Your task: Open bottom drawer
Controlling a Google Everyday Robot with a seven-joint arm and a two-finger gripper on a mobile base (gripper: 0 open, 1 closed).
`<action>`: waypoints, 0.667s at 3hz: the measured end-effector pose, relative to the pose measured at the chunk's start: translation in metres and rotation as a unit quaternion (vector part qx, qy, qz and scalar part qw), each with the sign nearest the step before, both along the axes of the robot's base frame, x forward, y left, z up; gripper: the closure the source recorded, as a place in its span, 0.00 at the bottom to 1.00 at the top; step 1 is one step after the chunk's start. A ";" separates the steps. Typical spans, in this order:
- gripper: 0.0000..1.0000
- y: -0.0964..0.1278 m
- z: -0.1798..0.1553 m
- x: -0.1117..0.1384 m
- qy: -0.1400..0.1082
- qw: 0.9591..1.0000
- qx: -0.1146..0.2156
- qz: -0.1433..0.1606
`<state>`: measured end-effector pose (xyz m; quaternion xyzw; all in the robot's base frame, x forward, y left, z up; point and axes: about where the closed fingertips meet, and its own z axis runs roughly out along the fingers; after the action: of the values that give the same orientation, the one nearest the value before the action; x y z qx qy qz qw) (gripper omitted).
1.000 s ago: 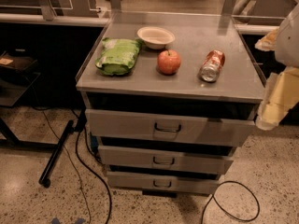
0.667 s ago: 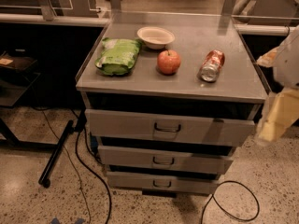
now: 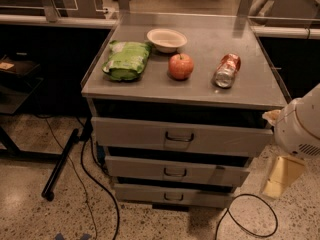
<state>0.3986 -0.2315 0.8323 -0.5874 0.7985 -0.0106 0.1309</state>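
Arm [image 3: 300, 129] partly hides gripper [image 3: 275, 184] beside cabinet.

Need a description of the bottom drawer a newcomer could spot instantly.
Find the grey metal cabinet with an apple on top; the gripper hangs beside its right side. Down its front, under the top drawer and middle drawer, sits the bottom drawer: lowest, nearest the floor, looking shortest and narrowest of the three.

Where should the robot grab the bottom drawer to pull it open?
By the small dark loop handle centred on the front of the bottom drawer, coming straight from the front: it's the only part sticking out. The tool hangs to the right of the drawers.
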 end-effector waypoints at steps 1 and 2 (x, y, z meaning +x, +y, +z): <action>0.00 0.000 0.000 0.000 0.000 1.000 0.000 0.001; 0.00 0.009 -0.064 -0.017 0.046 0.999 0.026 -0.001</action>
<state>0.3812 -0.2222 0.7684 -0.5825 0.8046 0.0368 0.1088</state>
